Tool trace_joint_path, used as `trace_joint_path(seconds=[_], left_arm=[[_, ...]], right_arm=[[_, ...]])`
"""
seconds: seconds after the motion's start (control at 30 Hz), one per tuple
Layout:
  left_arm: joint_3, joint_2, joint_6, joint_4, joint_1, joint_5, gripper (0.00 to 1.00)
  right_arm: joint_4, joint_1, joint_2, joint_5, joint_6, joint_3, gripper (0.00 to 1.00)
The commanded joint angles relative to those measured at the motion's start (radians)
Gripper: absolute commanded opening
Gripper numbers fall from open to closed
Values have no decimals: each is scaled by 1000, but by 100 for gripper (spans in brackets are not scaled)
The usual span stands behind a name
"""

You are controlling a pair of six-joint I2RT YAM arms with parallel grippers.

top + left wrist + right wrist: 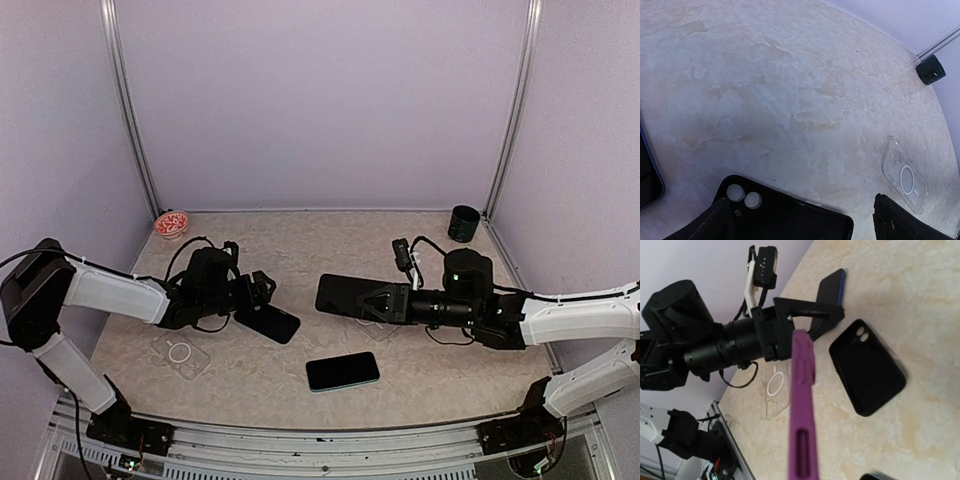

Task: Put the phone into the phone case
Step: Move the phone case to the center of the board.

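A black phone with a teal edge (pixel 342 371) lies flat near the table's front, apart from both grippers. My right gripper (pixel 376 300) is shut on a purple phone case (pixel 802 405), held edge-on to its camera above the table; from above the case (pixel 345 293) looks dark. My left gripper (pixel 262 290) is open, its fingers wide apart over a black phone case (pixel 785 215) lying on the table (pixel 270 323), with a gap to the right finger (pixel 900 222). The black case also shows in the right wrist view (pixel 867 367).
A clear case (pixel 180 352) lies front left and another (pixel 375 325) lies under my right gripper. A dark slab with a blue edge (pixel 832 287) shows beyond the left gripper, and at the left wrist view's edge (pixel 646 175). A black cup (pixel 463 222) and a red bowl (pixel 172 224) stand at the back.
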Motion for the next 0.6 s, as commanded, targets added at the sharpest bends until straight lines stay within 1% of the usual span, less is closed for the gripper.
trace_joint_path(seconds=[0.0, 0.13, 0.47, 0.57], left_arm=[[27, 36, 34, -69, 21, -23, 92], [44, 70, 50, -93, 26, -20, 87], [63, 113, 60, -128, 44, -38, 64], [60, 112, 60, -138, 44, -57, 63]], right_arm=[[8, 7, -36, 12, -13, 26, 0], [-5, 7, -27, 18, -11, 33, 0], [-14, 7, -4, 11, -9, 46, 0], [-18, 8, 0, 13, -10, 49, 0]])
